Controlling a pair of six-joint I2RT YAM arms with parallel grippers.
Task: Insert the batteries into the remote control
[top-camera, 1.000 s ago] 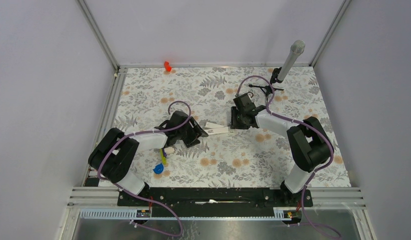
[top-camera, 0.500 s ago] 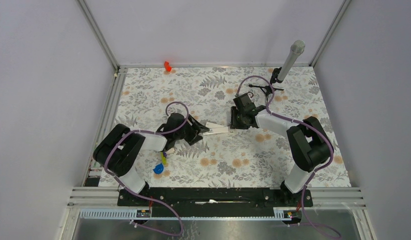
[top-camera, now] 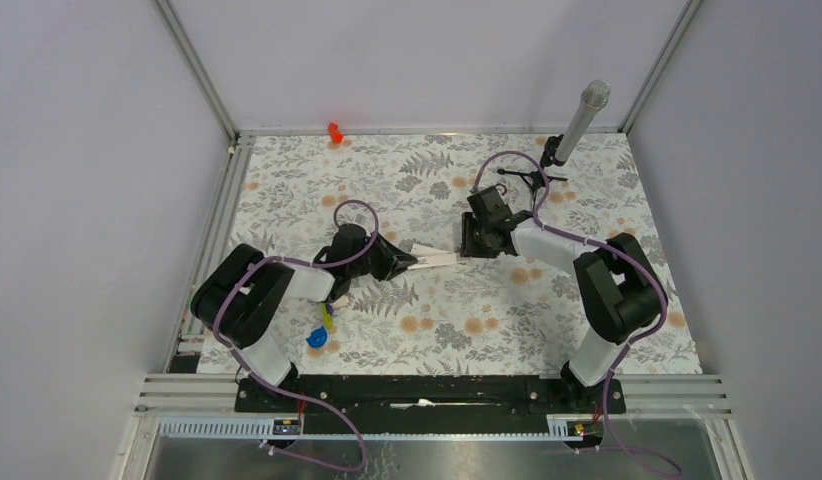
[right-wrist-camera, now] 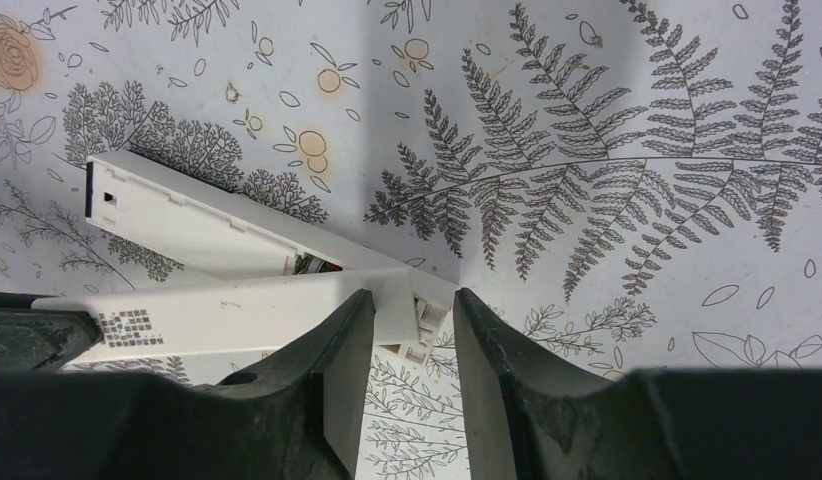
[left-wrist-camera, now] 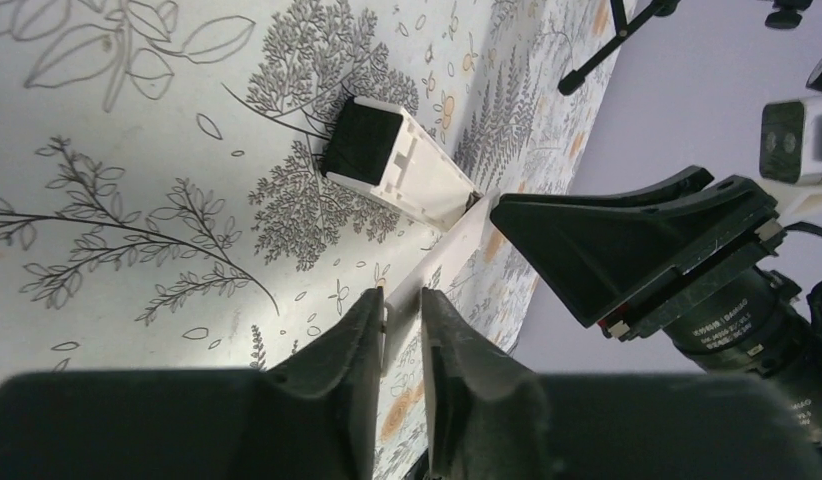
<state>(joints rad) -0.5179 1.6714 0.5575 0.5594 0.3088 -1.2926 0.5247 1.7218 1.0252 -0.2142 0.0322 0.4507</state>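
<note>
The remote control (top-camera: 434, 259) lies crosswise at the middle of the bench (top-camera: 407, 170), splayed into two bars that meet at its right end, one flat on the bench and the other over it. The upper bar's left end sits between the fingers of the left pincer (top-camera: 402, 262), its right end between those of the right pincer (top-camera: 465, 252). A toy cluster (top-camera: 320, 325) sits lower left beside the left arm, a microphone (top-camera: 579, 122) stands upper right, and a small object (top-camera: 335, 131) lies at the far edge.
</note>
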